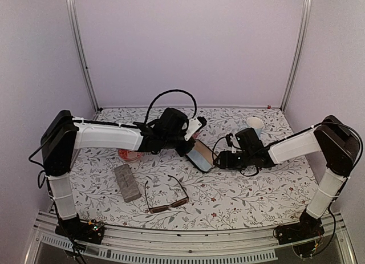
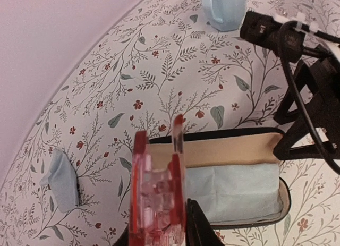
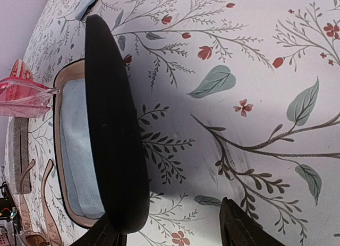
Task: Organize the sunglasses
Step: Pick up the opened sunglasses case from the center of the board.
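Placement stage, top view: left gripper (image 1: 193,139) poised just over the open black oval case (image 1: 201,155), right gripper (image 1: 221,159) at the case's other end; brown sunglasses (image 1: 166,200) lying unfolded on the table (image 1: 251,190) near the grey case (image 1: 126,183), well apart from both arms. Left wrist view: pink-red sunglasses (image 2: 156,203) pinched upright between the fingers (image 2: 197,227), above one end of the case rather than squarely over the blue cloth (image 2: 234,195); probable fault, frame landing on the rim and tipping out. Right wrist view: fingers spread wide, raised lid (image 3: 114,129) close against one, nothing clamped; likely hazard, lid slipping free and dropping onto the frame mid-insertion.
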{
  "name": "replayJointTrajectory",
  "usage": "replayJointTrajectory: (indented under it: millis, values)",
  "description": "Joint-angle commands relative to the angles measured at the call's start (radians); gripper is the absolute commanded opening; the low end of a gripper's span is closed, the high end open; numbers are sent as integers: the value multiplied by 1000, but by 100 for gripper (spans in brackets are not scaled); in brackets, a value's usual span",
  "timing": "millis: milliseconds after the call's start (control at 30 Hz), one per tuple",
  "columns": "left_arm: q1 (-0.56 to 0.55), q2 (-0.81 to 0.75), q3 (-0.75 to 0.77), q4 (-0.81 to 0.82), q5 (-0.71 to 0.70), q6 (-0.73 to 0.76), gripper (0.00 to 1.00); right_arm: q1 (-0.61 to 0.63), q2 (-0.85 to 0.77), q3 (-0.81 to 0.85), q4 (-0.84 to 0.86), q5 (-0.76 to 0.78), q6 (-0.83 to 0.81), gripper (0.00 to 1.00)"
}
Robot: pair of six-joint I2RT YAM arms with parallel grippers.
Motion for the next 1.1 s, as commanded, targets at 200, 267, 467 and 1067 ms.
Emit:
replayJointTrajectory:
  millis: [200, 267, 467, 1067]
  values:
    - [-34, 34, 34, -18, -88, 126, 20, -45, 14, 44, 50, -67, -20, 64]
    - [-35, 36, 36, -19, -88, 124, 20, -45, 30, 56, 64, -89, -29, 61]
    - [-36, 32, 38, -20, -87, 119, 20, -45, 75, 81, 101, -146, -37, 46]
    - [-36, -7, 46, -36, -111, 138, 20, -45, 31, 127, 38, -126, -145, 9]
